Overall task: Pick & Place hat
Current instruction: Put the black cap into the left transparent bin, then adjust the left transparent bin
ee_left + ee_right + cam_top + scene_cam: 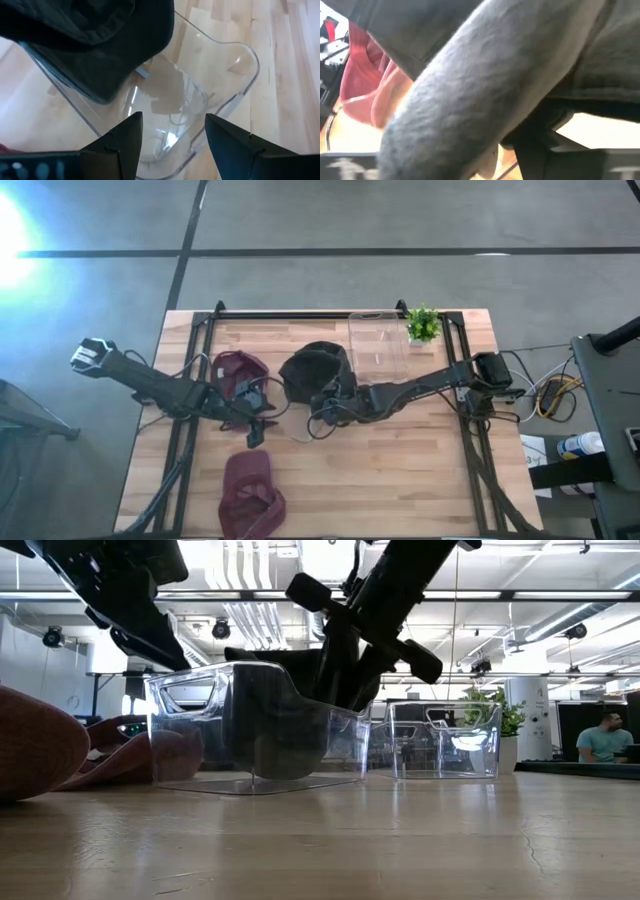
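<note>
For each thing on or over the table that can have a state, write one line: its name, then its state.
black hat: being let go by the right gripper, partly inside the near clear bin
near clear bin: upright, open-topped
far clear bin: upright, empty
maroon hats: lying on the table, ungripped
right gripper: opening to release the black hat
left gripper: open, over the near bin

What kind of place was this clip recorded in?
Most likely an open-plan lab or office workspace: the low view shows exposed ceiling ducts and strip lights, a person seated in the background, and the wooden table stands on a bare concrete floor.
</note>
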Controlling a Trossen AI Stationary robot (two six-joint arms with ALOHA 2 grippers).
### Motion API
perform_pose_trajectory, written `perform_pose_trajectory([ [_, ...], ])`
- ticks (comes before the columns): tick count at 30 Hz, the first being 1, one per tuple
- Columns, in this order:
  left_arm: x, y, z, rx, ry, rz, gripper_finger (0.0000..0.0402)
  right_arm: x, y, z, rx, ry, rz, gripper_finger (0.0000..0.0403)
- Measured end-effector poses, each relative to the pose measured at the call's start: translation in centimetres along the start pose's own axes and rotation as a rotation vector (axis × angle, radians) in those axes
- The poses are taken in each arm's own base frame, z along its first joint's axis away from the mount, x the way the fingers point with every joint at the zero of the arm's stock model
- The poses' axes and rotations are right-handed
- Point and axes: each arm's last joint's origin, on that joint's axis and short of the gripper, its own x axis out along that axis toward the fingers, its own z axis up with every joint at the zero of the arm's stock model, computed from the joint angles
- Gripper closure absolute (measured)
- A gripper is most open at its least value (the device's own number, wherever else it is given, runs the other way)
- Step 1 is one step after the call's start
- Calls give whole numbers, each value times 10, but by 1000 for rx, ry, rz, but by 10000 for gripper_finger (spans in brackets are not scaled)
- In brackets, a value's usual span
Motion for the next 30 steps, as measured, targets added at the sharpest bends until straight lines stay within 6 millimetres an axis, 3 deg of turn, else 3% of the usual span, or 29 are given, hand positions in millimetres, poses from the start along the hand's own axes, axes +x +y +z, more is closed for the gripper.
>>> perform_pose_trajectory([
  [7, -3, -1, 6, 9, -28, 17, 193, -5, 2, -8, -125, 115, 38, 251],
  [14, -6, 3, -1, 31, 32, 46, 193, -19, 6, -20, -308, 189, 102, 244],
  [20, -18, 4, -6, 97, 69, 4, 193, -35, 7, -35, -590, 270, 178, 245],
  [25, -23, 13, -18, 164, 174, 109, 193, -26, -6, -48, -691, 365, 107, 250],
  [30, -21, 17, -24, 153, 200, 138, 193, -9, -9, -42, -673, 326, 64, 258],
])
